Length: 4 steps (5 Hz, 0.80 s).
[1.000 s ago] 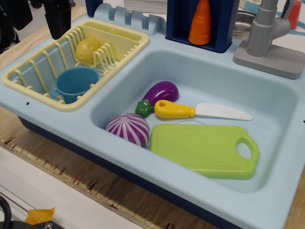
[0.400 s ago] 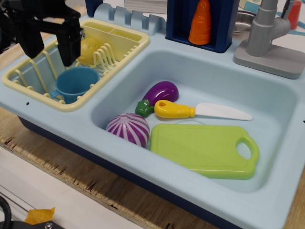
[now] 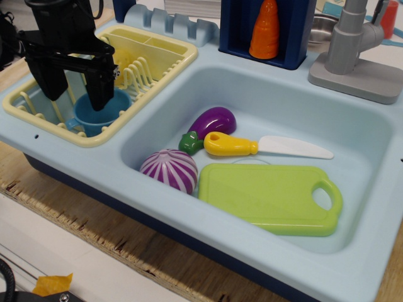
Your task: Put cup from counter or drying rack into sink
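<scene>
The medium-blue cup [image 3: 94,116] stands upright in the near end of the pale yellow drying rack [image 3: 154,53]. My black gripper [image 3: 74,91] is open and hangs over the rack. One finger [image 3: 101,88] is over the cup's rim. The other finger [image 3: 47,78] is to the left of the cup, over the rack floor. The gripper hides part of the cup and the yellow item behind it. The light blue sink [image 3: 264,94] lies to the right of the rack, with its grey faucet [image 3: 352,50] at the back right.
In the sink lie a purple eggplant [image 3: 214,121], a purple onion [image 3: 170,168], a yellow-handled toy knife [image 3: 264,146] and a green cutting board [image 3: 271,196]. An orange carrot [image 3: 265,30] stands in a dark blue holder behind the sink. A light blue ridged holder [image 3: 173,24] is behind the rack.
My gripper has come down over the rack, and now straddles the cup's left rim. It now covers part of the yellow item in the rack. The cup has not moved.
</scene>
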{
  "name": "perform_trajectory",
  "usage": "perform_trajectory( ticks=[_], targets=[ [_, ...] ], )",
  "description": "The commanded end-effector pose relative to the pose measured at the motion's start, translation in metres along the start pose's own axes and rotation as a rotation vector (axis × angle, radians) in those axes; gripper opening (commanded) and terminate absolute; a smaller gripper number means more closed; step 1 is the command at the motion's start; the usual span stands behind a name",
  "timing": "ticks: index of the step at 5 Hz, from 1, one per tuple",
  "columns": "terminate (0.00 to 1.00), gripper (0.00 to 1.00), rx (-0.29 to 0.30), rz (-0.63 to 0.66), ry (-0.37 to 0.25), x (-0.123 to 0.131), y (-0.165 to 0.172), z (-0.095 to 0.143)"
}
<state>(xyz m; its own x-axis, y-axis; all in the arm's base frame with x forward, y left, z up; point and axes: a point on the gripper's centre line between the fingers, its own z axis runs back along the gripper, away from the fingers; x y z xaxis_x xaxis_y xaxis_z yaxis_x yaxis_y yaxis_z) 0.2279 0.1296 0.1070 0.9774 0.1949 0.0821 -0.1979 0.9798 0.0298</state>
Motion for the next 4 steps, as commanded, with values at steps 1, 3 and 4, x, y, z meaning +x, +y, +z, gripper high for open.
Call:
perform_trajectory(
  ticks=[1,3,4],
  targets=[
    [0.0,0.0,-0.009,0.01,-0.029,0.002,-0.001,-0.009],
    [0.0,0.0,0.011,0.013,-0.049,0.002,-0.005,0.007],
    [0.0,0.0,0.049,0.014,-0.073,0.005,-0.002,0.029]
  ],
)
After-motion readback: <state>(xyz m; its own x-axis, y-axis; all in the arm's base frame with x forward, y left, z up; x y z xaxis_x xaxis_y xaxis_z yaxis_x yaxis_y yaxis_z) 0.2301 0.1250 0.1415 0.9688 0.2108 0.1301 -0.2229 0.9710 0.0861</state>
